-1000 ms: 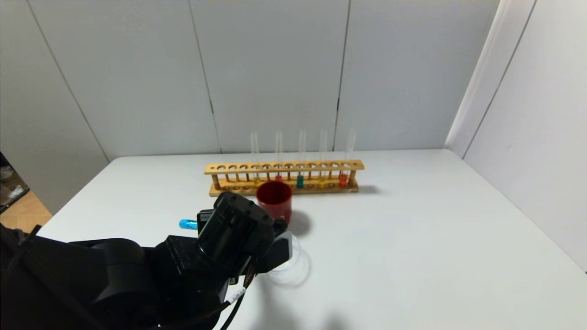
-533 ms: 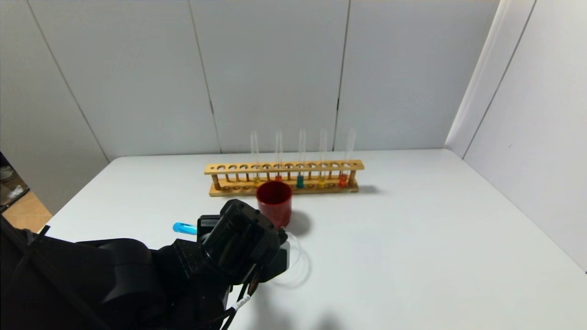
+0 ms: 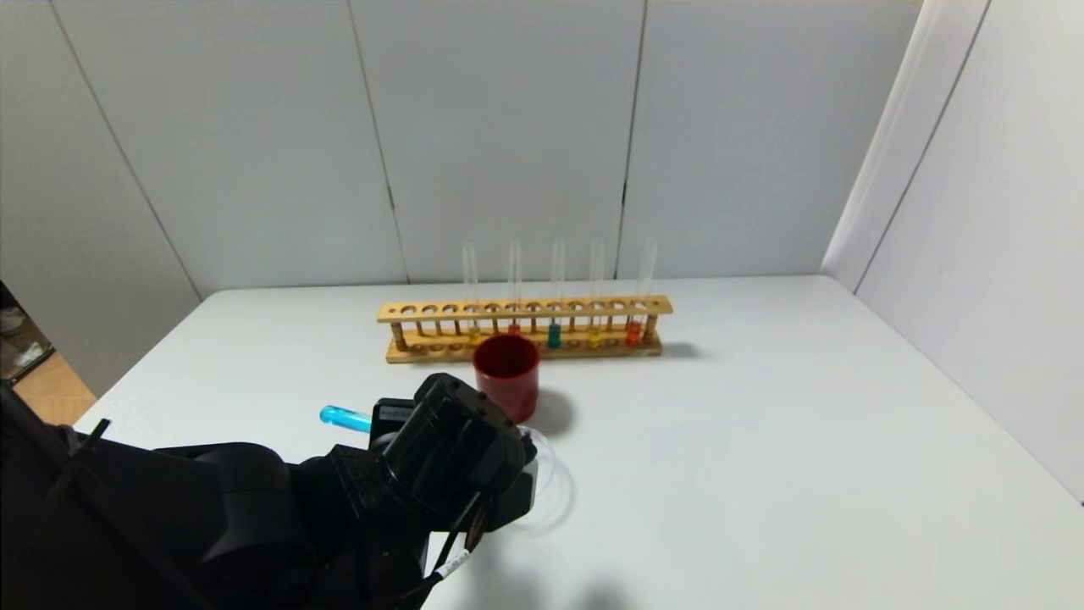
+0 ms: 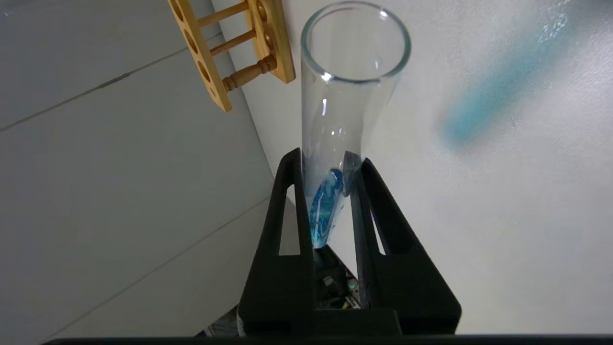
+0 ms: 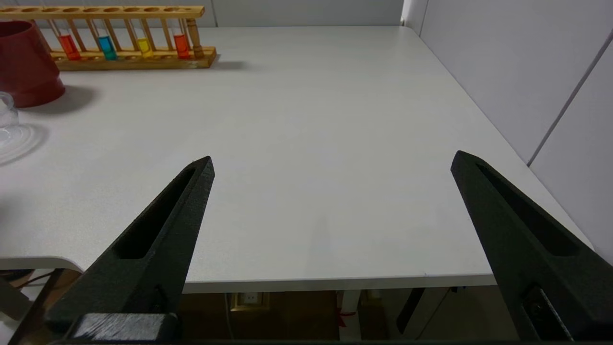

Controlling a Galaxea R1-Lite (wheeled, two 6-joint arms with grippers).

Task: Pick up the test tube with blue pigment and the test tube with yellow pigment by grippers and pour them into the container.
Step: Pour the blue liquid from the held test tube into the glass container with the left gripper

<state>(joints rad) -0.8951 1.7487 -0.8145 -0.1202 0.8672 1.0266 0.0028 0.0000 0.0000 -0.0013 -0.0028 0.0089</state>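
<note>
My left gripper (image 4: 328,165) is shut on the test tube with blue pigment (image 4: 352,96), which lies nearly level. Its blue end (image 3: 339,417) sticks out to the left of my left wrist (image 3: 449,449). The open mouth points toward the container (image 3: 549,479), a clear glass beaker half hidden behind the wrist. It also shows in the right wrist view (image 5: 7,120). The test tube with yellow pigment (image 3: 594,336) stands in the wooden rack (image 3: 525,309) and also shows in the right wrist view (image 5: 142,46). My right gripper (image 5: 333,165) is open and empty over the table's front edge.
A dark-red cup (image 3: 506,373) stands between the rack and the beaker. The rack also holds red (image 3: 514,329), teal-blue (image 3: 554,335) and orange (image 3: 633,333) tubes. White walls close the back and the right side. A blurred blue patch (image 4: 498,100) lies beside the tube mouth.
My left wrist has rolled and moved slightly toward the near side with the tube. The tube's blue end has moved a little left. The right arm has not moved.
</note>
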